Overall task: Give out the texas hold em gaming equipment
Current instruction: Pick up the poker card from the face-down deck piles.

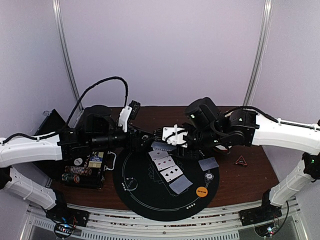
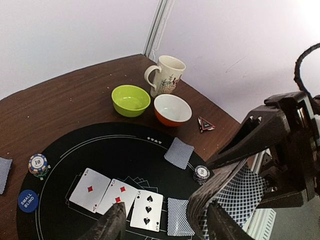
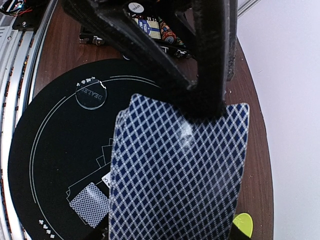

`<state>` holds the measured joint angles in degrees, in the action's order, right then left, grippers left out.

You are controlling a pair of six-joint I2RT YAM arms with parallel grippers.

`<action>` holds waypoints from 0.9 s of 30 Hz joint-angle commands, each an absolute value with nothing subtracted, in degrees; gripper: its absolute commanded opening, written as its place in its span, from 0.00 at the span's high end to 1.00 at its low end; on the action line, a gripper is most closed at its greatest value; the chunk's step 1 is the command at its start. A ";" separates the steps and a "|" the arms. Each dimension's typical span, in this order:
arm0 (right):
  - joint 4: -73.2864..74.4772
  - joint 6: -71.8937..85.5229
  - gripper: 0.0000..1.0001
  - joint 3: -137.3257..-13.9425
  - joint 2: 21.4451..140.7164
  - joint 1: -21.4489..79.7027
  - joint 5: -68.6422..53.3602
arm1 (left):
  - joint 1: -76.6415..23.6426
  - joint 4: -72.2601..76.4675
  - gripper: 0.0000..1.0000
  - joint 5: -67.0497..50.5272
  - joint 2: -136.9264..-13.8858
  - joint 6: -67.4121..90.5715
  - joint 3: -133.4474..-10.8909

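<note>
A black round mat [image 1: 145,200] covers the middle of the brown table [image 1: 250,182]. One chip tray [image 1: 82,175] sits off its left edge.

The right gripper [image 3: 202,102] grips one deck [image 3: 180,175] of blue-backed cards by its two sides and holds it above the mat. The left gripper [image 2: 165,212] faces that deck with its fingers [image 2: 107,227] spread and nothing between them. One finger is right beside the deck's edge, and I cannot tell whether it touches.

Beyond the mat stand two bowls, one green bowl [image 2: 131,100] and one white-orange bowl [image 2: 172,109], just beside each other. One mug [image 2: 165,75] stands behind them.

Three face-up cards [image 2: 118,196] lie overlapping in a row at the mat's centre. Three single face-down cards show in the left wrist view: one [image 2: 179,216] at the end of that row, one [image 2: 178,152] nearer the bowls, and one [image 2: 4,172] off the mat at the picture's left edge.

The round pieces come to five:
- one small chip stack [image 2: 38,164]
- one lone chip [image 2: 201,172]
- one blue disc [image 2: 28,200]
- one orange disc [image 1: 201,191]
- one clear disc [image 3: 91,93]

All five lie at or near the mat's rim. One red triangle [image 2: 205,124] lies on the bare wood beside the white-orange bowl.
</note>
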<state>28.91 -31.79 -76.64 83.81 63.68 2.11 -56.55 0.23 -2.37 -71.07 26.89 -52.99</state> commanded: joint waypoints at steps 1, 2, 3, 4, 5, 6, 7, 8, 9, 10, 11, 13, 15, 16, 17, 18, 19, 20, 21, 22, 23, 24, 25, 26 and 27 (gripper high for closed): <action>28.04 -32.31 0.50 -78.39 84.05 64.04 2.59 | -56.07 4.16 0.43 -5.90 -70.88 25.76 -51.87; 27.96 -32.27 0.50 -78.40 83.99 64.04 2.51 | -56.07 4.55 0.42 -6.37 -70.87 25.63 -51.92; 28.03 -32.30 0.50 -78.40 83.96 64.06 2.38 | -56.07 5.06 0.42 -6.71 -70.89 25.46 -52.00; 28.01 -32.28 0.50 -78.40 84.03 64.00 2.40 | -56.07 5.51 0.42 -7.06 -70.91 25.03 -52.15; 28.03 -32.34 0.50 -78.35 84.01 64.04 2.38 | -56.07 5.89 0.43 -7.45 -71.10 24.56 -52.46; 28.11 -32.34 0.50 -78.29 84.10 63.99 2.45 | -56.07 5.82 0.43 -7.68 -71.41 24.16 -53.03; 28.15 -32.39 0.50 -78.31 84.07 64.02 2.46 | -56.07 5.39 0.42 -7.85 -72.15 23.71 -53.69; 28.20 -32.40 0.50 -78.31 84.11 64.02 2.38 | -56.07 4.74 0.41 -8.09 -73.05 23.32 -54.58; 28.26 -32.43 0.50 -78.40 84.11 64.04 2.25 | -56.07 3.99 0.40 -8.17 -73.93 23.11 -55.37; 28.26 -32.37 0.50 -78.47 84.11 64.01 2.20 | -56.07 3.35 0.40 -8.33 -74.92 22.92 -56.05; 28.28 -32.42 0.50 -78.48 84.11 64.02 2.22 | -56.07 2.86 0.42 -8.25 -75.86 22.82 -56.74; 28.22 -32.39 0.50 -78.49 83.96 64.03 2.37 | -56.07 1.25 0.54 -7.54 -76.97 22.47 -58.06; 28.18 -32.34 0.50 -78.40 83.72 63.99 2.43 | -56.08 0.50 0.68 -5.72 -76.42 22.33 -58.52; 28.26 -32.34 0.50 -78.31 83.56 64.05 2.48 | -56.10 0.63 0.71 -4.54 -75.62 22.44 -58.28; 28.30 -32.41 0.50 -78.17 83.43 64.04 2.65 | -56.08 1.12 0.73 -3.62 -74.72 22.61 -57.65; 28.29 -32.47 0.50 -78.02 83.33 64.03 2.99 | -56.07 1.49 0.74 -2.89 -73.81 22.67 -57.00; 28.30 -32.51 0.50 -77.90 83.26 63.99 3.21 | -56.07 1.46 0.74 -2.39 -73.03 22.74 -56.65; 28.34 -32.52 0.50 -77.83 83.24 64.03 3.39 | -56.12 1.29 0.74 -2.14 -72.49 22.78 -56.42; 28.34 -32.62 0.50 -77.79 83.25 64.00 3.44 | -56.08 1.22 0.74 -2.17 -72.02 22.81 -56.08; 28.38 -32.70 0.50 -77.79 83.24 64.06 3.43 | -56.10 1.15 0.73 -2.47 -71.83 22.78 -55.81; 28.32 -32.70 0.50 -77.86 83.27 63.99 3.43 | -56.08 1.02 0.71 -3.06 -71.73 22.66 -55.81; 28.38 -32.68 0.50 -77.99 83.36 63.99 3.43 | -56.10 0.72 0.70 -3.64 -71.84 22.53 -55.93; 28.34 -32.79 0.50 -78.16 83.41 64.06 3.42 | -56.08 0.60 0.67 -4.70 -71.96 22.44 -56.03; 28.38 -32.82 0.50 -78.31 83.47 64.06 3.43 | -56.07 0.83 0.66 -5.71 -72.05 22.34 -56.04; 28.39 -32.91 0.50 -78.45 83.53 64.07 3.43 | -56.07 1.14 0.66 -6.70 -72.18 22.33 -55.99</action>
<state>28.69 -32.08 -76.66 83.81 63.68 2.98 -56.55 -0.16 -4.69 -72.51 23.33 -56.36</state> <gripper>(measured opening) 0.502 0.329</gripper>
